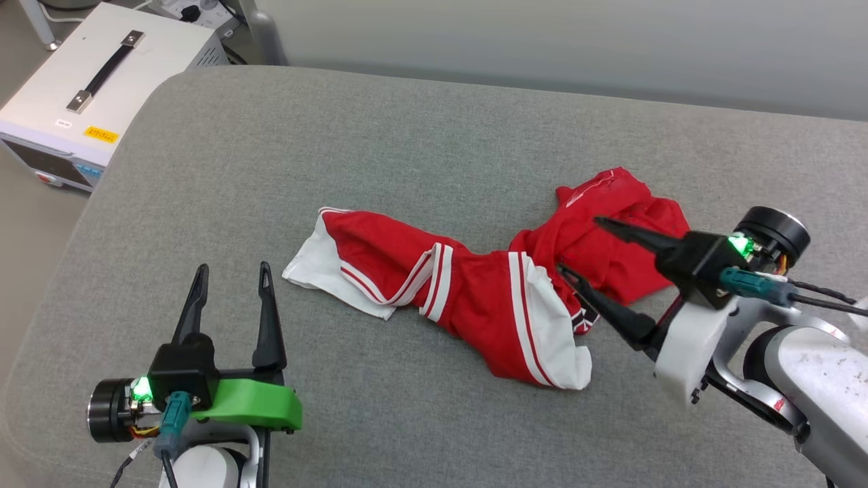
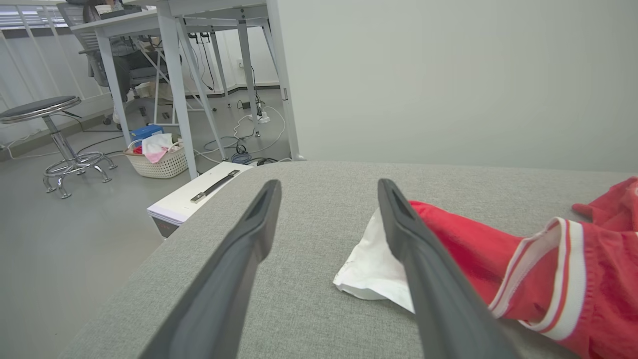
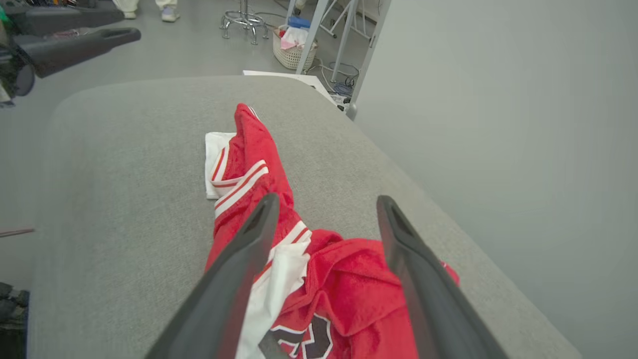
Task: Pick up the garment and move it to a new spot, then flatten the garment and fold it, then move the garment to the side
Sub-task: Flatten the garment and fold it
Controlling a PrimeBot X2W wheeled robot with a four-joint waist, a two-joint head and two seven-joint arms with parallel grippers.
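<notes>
We face a grey fabric-covered pad (image 1: 434,122) with a pale wall (image 1: 542,41) behind it. At the far left, off the pad's rounded corner, a white case (image 1: 102,74) with a black carry handle stands on the floor. The left wrist view shows more of the room on that side: a round stool (image 2: 40,105) and a white basket (image 2: 158,167) with cloth in it beside desk legs.

Near the pad's front left we find the left gripper (image 1: 232,268). Its two dark fingers are spread well apart, point up the head view and hold nothing. The garment (image 1: 475,285) lies just to its right but apart from it. In the left wrist view the garment's white sleeve (image 2: 371,269) sits beside the right-hand finger, partly within the gap between the two.

The garment stretches across the middle of the pad as a twisted, rumpled band. It runs from that flat white sleeve on the left, through red cloth with striped trim, to a bunched red heap on the right.

The right gripper (image 1: 579,245) comes in from the right with its fingers wide apart over that heap, gripping nothing. In the right wrist view the heap lies between and below the fingers, with part of a black, white-outlined print (image 3: 309,341) low in the gap. We cannot tell whether the fingertips touch the cloth.
</notes>
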